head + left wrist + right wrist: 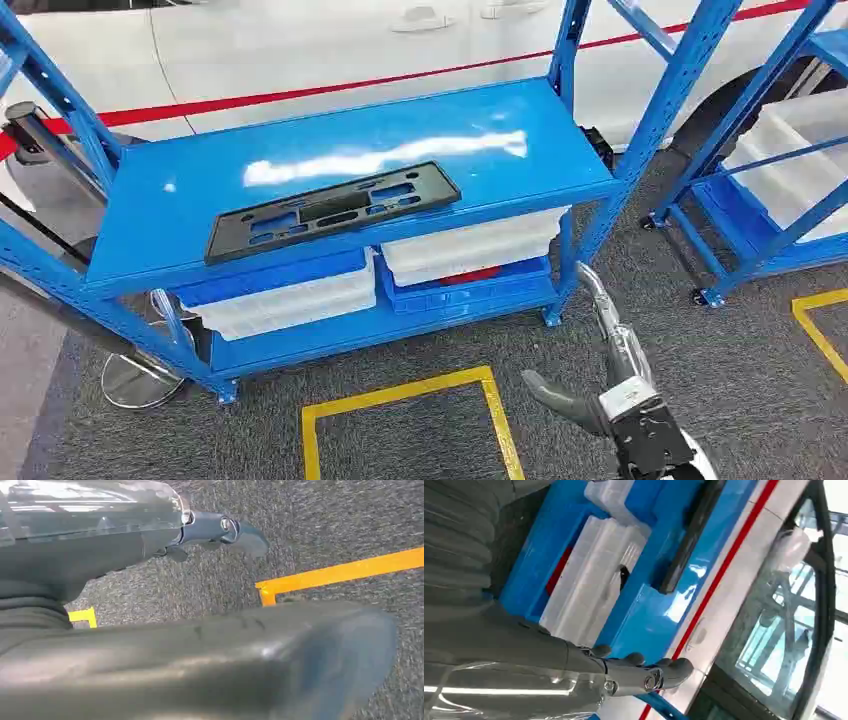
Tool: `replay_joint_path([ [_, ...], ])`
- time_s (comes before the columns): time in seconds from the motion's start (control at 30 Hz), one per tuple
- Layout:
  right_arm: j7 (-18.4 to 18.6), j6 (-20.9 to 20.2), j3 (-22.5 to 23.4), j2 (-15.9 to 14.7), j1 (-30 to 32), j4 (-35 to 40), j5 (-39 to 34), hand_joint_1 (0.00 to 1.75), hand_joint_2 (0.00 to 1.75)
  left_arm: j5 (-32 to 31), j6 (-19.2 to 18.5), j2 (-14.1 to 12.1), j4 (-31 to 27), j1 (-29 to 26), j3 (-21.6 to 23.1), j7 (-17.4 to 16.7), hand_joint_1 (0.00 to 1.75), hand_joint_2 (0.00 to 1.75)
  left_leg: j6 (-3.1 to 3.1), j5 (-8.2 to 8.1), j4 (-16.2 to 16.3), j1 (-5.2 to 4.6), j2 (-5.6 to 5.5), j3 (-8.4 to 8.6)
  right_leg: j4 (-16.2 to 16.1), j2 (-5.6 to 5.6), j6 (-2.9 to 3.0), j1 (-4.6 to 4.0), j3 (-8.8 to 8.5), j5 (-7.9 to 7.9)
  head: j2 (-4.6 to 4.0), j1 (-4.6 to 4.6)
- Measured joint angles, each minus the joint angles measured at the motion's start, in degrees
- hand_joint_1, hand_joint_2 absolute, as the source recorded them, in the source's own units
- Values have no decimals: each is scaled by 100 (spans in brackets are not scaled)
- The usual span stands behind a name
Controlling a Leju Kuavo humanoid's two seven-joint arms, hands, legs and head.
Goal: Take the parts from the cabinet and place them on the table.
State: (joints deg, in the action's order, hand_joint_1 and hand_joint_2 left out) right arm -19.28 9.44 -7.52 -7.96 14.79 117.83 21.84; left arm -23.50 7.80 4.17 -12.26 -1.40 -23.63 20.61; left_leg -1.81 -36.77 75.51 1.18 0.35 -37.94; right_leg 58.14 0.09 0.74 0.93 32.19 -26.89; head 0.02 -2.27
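The black flat part [333,210] lies on the top shelf of the blue cabinet [540,160], toward its near left edge. The right hand [600,370] hovers near the cabinet's right post, fingers [674,669] spread, holding nothing. The left hand [200,655] hangs above the carpet [350,520], fingers [235,532] apart, empty.

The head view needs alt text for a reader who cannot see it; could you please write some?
A flat black plastic part lies on the top shelf of a blue metal rack, with white bins on the shelf below. The robot's right hand, holding nothing, hangs over grey carpet marked with yellow tape; a white car with a red stripe stands behind.
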Motion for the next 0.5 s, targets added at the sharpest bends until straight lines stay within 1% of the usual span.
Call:
replay_joint_path([
  [0.03, 37, 55, -85, -2, -1, -7, 160, 0, 175, -6, 0, 0, 4, -1, 0, -6, 0, 0, 13, 77, 41, 0, 0, -51, 4, 2, 9, -12, -9, -8, 0, 0],
  [0.07, 68, 129, -157, -2, -2, -18, 334, 0, 175, -13, 0, 0, 7, 0, 0, -7, 0, 0, 38, 278, -186, -3, 0, 23, 5, 8, 15, -21, -25, -18, 0, 0],
  [0.1, 105, 212, -243, -2, -12, -31, 514, 0, 175, -22, 0, 4, 7, 3, 0, -7, 0, 0, 75, 573, -654, -11, -1, 213, 7, 16, 11, -32, -48, -30, 0, 0],
  [0.13, 144, 306, -339, -2, -28, -53, 717, 0, 175, -33, 2, 4, 7, 5, 0, -9, 0, 0, 135, 908, -1291, -31, -7, 492, 6, 23, 4, -43, -82, -46, 0, 0],
  [0.17, 181, 383, -422, -2, -38, -70, 885, 0, 175, -35, 4, 4, 7, 6, 0, -13, 0, 0, 192, 999, -1674, -58, -10, 639, 2, 21, -2, -31, -83, -52, 0, 2],
  [0.2, 223, 481, -507, -7, -56, -103, 1075, 0, 175, -44, 11, 7, 11, 17, 2, -26, 0, 0, 184, 958, -1749, -78, 3, 664, 25, 25, -39, -71, -77, -66, 0, 0],
  [0.23, 260, 557, -586, -9, -65, -131, 1231, 0, 175, -48, 18, 20, 11, 31, 2, -33, 0, 0, 188, 966, -1734, -96, 0, 653, 14, 24, -76, -54, -66, -54, 0, 0],
  [0.3, 341, 724, -798, -9, -100, -212, 1600, 0, 175, -55, 26, 26, 13, 38, 0, -57, 0, 0, 227, 974, -1752, -118, -13, 640, -23, 20, -147, -29, -86, -46, 0, 2],
  [0.33, 373, 804, -936, -15, -147, -270, 1754, 0, 175, -63, 30, 48, 20, 46, 0, -61, 0, 0, 273, 1014, -1832, -77, -14, 685, -34, 17, -194, -61, -94, -55, 0, 2],
  [0.37, 396, 888, -1144, -15, -269, -469, 1906, 0, 175, -63, 35, 94, 39, 54, -2, -66, 0, 0, 292, 1055, -1888, -63, -3, 728, 47, 20, -203, -31, -86, -121, 0, 2],
  [0.4, 532, 1159, -1505, -17, -444, -771, 2303, 0, 175, -59, 59, 105, 50, 70, -4, -92, 0, 0, 333, 1077, -1918, -53, 21, 737, 296, 9, -215, -28, 43, -305, 0, 7],
  [0.43, 755, 1553, -1936, -35, -556, -1046, 2977, 0, 175, -52, 70, 125, 70, 91, -11, -120, 0, 0, 334, 1077, -1920, -57, 31, 721, 759, 6, -237, -15, 274, -554, 0, 7],
  [0.47, 854, 1854, -2304, -48, -576, -1241, 3590, 0, 175, -46, 70, 144, 89, 100, -17, -133, 0, 0, 340, 1073, -1911, -64, 30, 707, 1209, 1, -253, -8, 490, -747, 0, 7],
  [0.5, 905, 1998, -2556, -50, -591, -1395, 3931, 0, 175, -26, 68, 160, 92, 104, -24, -142, 0, 0, 353, 1064, -1902, -66, 26, 701, 1591, 2, -265, -10, 681, -865, 0, 7],
])
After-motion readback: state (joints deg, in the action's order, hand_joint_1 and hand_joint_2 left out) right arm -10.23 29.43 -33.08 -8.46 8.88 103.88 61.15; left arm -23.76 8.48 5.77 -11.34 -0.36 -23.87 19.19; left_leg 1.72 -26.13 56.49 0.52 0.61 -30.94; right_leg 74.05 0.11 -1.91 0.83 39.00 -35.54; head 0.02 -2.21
